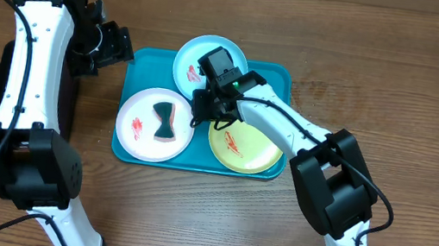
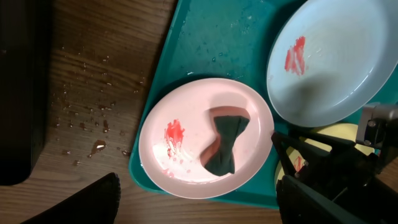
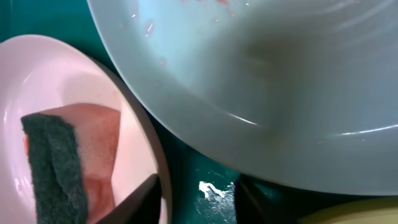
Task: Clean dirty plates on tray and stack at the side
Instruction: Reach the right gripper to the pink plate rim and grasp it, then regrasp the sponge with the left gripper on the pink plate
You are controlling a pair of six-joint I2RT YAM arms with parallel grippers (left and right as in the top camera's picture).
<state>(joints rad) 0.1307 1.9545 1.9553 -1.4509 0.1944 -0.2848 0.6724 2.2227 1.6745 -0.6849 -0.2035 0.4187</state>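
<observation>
Fig.: 3 plates smeared on tray, none stacked; sponge on white plate. R end effector, centre, part-open, empty; L end effector, upper left, wide, empty.

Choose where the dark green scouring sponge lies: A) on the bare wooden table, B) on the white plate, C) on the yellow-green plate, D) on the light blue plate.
B: the sponge rests inside the white plate, which sits on the tray; the other two plates carry no sponge.
</observation>
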